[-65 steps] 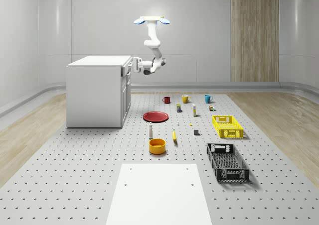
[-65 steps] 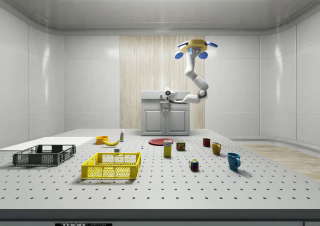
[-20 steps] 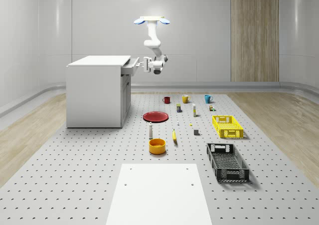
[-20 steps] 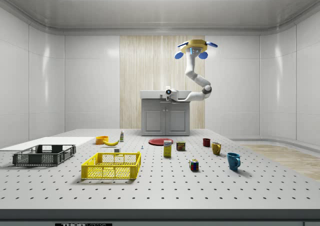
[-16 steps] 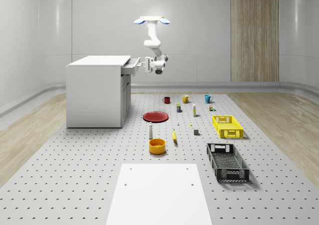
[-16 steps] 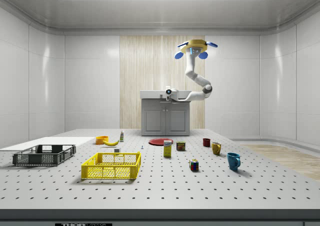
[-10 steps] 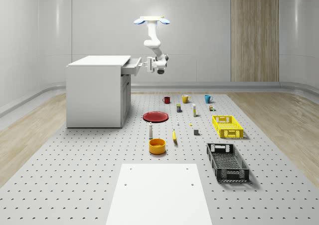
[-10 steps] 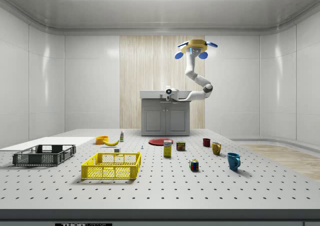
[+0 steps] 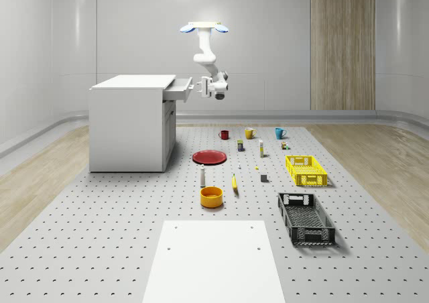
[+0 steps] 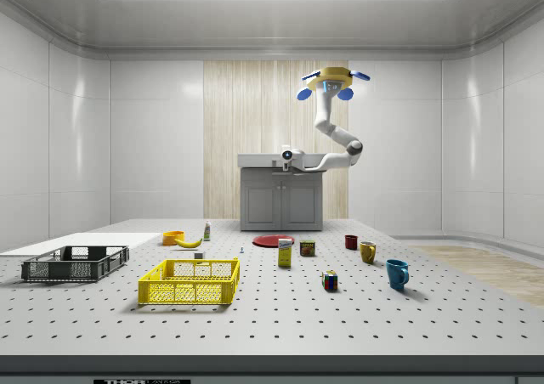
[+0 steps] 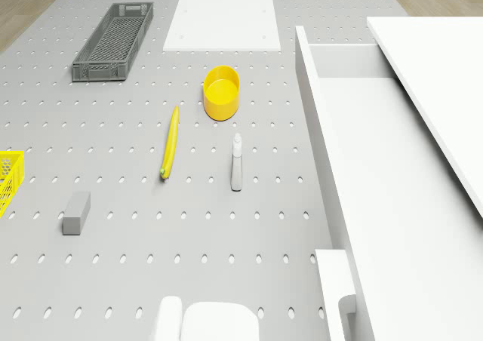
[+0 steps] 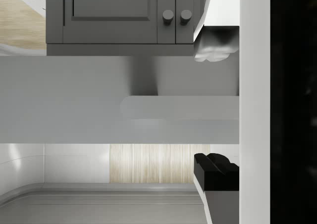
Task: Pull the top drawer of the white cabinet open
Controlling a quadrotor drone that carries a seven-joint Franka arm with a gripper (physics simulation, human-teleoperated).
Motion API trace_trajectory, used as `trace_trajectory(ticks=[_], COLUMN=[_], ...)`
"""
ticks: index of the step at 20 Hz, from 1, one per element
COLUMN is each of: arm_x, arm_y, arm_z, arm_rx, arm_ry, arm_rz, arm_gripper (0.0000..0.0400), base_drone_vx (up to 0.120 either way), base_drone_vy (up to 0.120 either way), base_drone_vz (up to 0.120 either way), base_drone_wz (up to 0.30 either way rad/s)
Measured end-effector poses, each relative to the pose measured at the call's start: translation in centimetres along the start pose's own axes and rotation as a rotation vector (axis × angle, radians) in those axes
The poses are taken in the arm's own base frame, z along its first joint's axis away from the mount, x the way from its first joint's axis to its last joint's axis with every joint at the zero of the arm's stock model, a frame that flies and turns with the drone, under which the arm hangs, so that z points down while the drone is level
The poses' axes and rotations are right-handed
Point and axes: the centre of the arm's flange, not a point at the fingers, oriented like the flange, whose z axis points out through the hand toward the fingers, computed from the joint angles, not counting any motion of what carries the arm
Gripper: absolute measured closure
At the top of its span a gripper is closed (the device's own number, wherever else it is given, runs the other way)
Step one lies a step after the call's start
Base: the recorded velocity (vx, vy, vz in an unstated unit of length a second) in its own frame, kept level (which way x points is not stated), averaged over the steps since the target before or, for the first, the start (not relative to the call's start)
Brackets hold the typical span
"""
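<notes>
Drone [image 9: 204,27] hovers high beside the white cabinet [image 9: 131,122], off its front face, over the far end of the pegboard floor [image 9: 100,243]. Arm bends down to the cabinet's top edge. Top drawer [image 9: 179,90] stands pulled out from the cabinet front; open tray visible in the drone view. Gripper [image 9: 199,86] sits at the drawer's front, fingers [image 12: 216,172] either side of the handle [image 12: 179,107]; grip on it cannot be judged. Red plate [image 9: 210,157] lies on the floor below.
</notes>
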Motion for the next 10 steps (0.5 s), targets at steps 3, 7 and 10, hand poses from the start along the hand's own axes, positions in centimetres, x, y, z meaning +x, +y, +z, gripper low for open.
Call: trace_trajectory(ticks=[3,7,10], arm_x=[0.01,0.02,0.02], arm_y=[0.0,0.0,0.0], arm_z=[-0.27,-0.44,-0.49], arm_rx=[0.0,0.0,0.0], arm_ry=[0.0,0.0,0.0], arm_rz=[0.0,0.0,0.0], arm_gripper=[0.0106,0.0099,0.0097], base_drone_vx=[0.0,0.0,0.0], base_drone_vy=[0.0,0.0,0.0], base_drone_vz=[0.0,0.0,0.0], base_drone_wz=[0.0,0.0,0.0])
